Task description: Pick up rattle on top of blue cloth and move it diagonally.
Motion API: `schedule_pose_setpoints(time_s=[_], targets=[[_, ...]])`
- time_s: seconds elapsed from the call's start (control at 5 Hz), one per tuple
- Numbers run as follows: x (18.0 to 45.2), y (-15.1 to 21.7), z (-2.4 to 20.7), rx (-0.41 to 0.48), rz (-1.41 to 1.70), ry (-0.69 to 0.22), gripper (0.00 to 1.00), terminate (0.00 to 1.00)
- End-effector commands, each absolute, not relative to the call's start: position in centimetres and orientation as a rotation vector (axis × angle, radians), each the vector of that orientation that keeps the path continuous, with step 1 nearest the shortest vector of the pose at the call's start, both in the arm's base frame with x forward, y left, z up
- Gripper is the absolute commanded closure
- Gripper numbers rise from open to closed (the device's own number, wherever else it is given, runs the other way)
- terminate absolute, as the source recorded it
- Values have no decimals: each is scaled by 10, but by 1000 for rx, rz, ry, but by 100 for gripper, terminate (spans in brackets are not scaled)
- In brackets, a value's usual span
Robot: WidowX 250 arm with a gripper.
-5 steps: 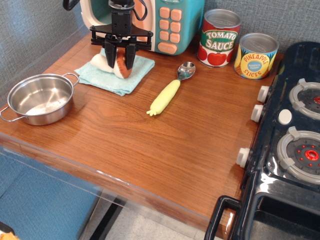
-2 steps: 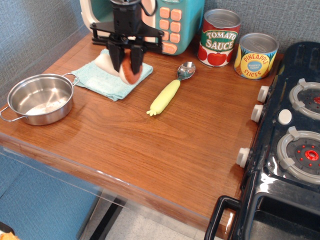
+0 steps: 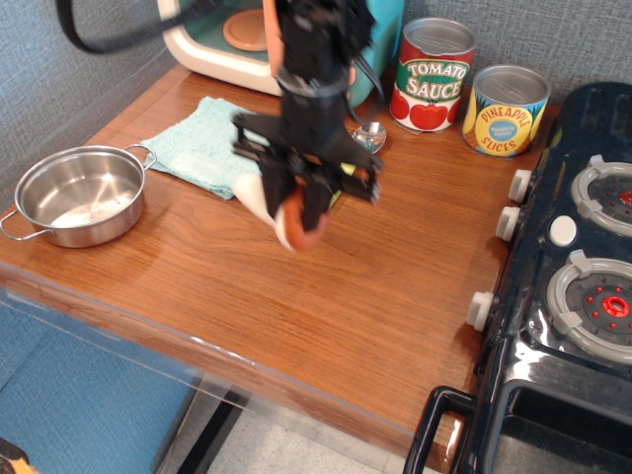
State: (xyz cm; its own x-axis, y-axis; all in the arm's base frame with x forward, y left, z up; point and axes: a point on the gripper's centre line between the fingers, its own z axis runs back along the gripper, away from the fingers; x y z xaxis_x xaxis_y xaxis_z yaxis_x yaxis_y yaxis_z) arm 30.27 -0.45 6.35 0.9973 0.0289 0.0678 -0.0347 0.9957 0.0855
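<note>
Hanging over the middle of the wooden counter (image 3: 375, 296), the gripper (image 3: 296, 202) has its dark fingers (image 3: 318, 197) pinching the rattle (image 3: 286, 215), whose cream stem points up-left and whose reddish-brown cap sits at the lower end, slightly blurred. The rattle is off the blue cloth (image 3: 197, 148), just past the cloth's near right corner, and whether it touches the wood cannot be told. The cloth lies flat at the back left, in front of a teal toy microwave (image 3: 222, 39). A steel pot (image 3: 77, 193) stands at the left edge, apart from the cloth. A spoon (image 3: 370, 133) peeks out behind the arm, near a tomato sauce can (image 3: 432, 74) and a pineapple can (image 3: 506, 109). A toy stove (image 3: 583, 257) borders the right side.
</note>
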Motion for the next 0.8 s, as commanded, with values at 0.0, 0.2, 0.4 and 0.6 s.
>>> schedule_pose_setpoints(time_s=[0.0, 0.2, 0.4, 0.6], targets=[[268, -16, 60, 80, -105, -72, 100, 0], [258, -20, 56, 52, -143, -51, 100, 0], [246, -24, 63, -1, -114, -52, 0, 0], [245, -17, 74, 1, -25, -60, 0, 0]])
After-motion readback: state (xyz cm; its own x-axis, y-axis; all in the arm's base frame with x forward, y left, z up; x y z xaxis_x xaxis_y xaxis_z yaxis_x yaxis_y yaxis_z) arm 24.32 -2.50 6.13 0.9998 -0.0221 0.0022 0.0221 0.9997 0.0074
